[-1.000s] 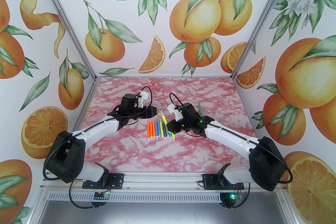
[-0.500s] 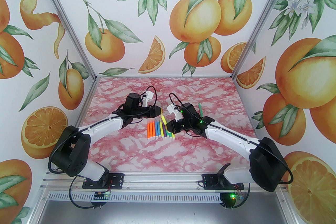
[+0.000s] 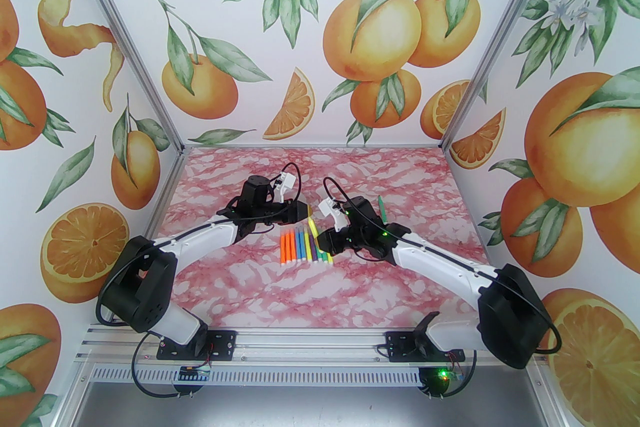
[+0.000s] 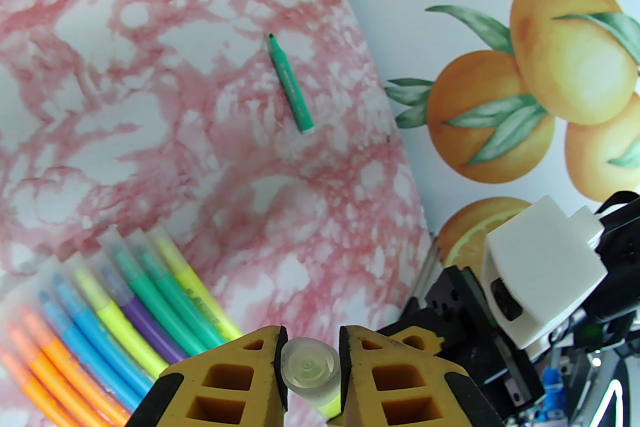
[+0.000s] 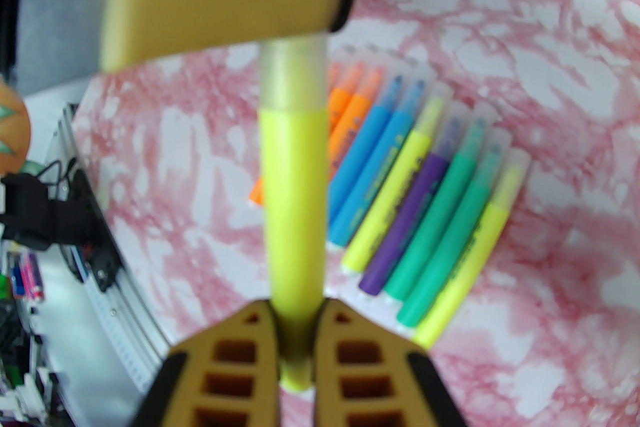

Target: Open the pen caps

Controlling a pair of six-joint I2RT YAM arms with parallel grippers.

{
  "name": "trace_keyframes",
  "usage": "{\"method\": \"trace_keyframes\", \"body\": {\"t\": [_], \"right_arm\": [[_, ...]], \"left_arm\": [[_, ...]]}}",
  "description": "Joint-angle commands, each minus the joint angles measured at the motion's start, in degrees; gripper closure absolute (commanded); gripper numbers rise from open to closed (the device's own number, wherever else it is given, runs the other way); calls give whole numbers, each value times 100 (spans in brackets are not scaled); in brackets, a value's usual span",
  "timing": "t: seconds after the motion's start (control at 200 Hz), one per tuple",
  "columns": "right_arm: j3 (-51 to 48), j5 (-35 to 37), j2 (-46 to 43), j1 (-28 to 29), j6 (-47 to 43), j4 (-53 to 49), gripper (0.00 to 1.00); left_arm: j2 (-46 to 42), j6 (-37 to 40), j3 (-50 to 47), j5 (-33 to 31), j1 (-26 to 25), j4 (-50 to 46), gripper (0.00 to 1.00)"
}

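The left fingers (image 4: 240,365) are closed narrowly on the frosted cap (image 4: 310,367) of a yellow marker (image 5: 295,194), and the cap is seen end-on between them. The right fingers (image 5: 240,365) are clamped on the rear of the same marker's barrel. The marker is thus held between the two arms, clear of the table (image 4: 125,89), near the far right end of the row of markers (image 3: 305,246).

No gap is seen where the cap meets the yellow barrel, so the cap is judged to be seated and the pull not yet made. Both grips needed for that pull appear to be in place.

In the row just beside and below, some ten markers are laid side by side: orange, blue, yellow, purple and green. A frosted cap is seen over the tip of each, so all of these are left to be opened.

Well apart, toward the far right of the table, a single green marker (image 4: 290,84) is lying with its dark tip bare. It is taken as already opened, and its cap cannot be made out. The task is therefore judged to be at an early stage.
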Motion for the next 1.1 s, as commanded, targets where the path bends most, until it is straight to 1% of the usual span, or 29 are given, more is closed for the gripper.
{"method": "trace_keyframes", "body": {"t": [0.0, 0.035, 0.1, 0.16, 0.27, 0.33, 0.38, 0.831, 0.936, 1.096], "right_arm": [[-33, 50, -135, 45, -73, 206, 100], [-35, 69, -128, 48, -80, 198, 100], [-36, 76, -122, 45, -97, 189, 95], [-59, 87, -128, 43, -113, 180, 85], [-88, 81, -144, 45, -125, 198, 73], [-118, 41, -170, 47, -134, 236, 69], [-130, 22, -182, 38, -130, 262, 67], [-123, -61, -13, 47, -124, 373, 66], [-123, -84, -16, 47, -125, 373, 73], [-137, -112, -27, 45, -134, 371, 86]], "left_arm": [[88, -81, 182, 175, -36, 325, 84], [91, -99, 183, 183, -35, 339, 87], [109, -129, 184, 194, -32, 373, 91], [109, -167, 188, 218, -34, 417, 94], [117, -193, 209, 249, -38, 445, 99], [117, -205, 218, 262, -35, 440, 100], [117, -220, 228, 273, -36, 449, 100], [73, -302, 200, 323, -32, 537, 100], [68, -299, 194, 324, -36, 528, 100], [77, -293, 192, 323, -35, 532, 100]]}}
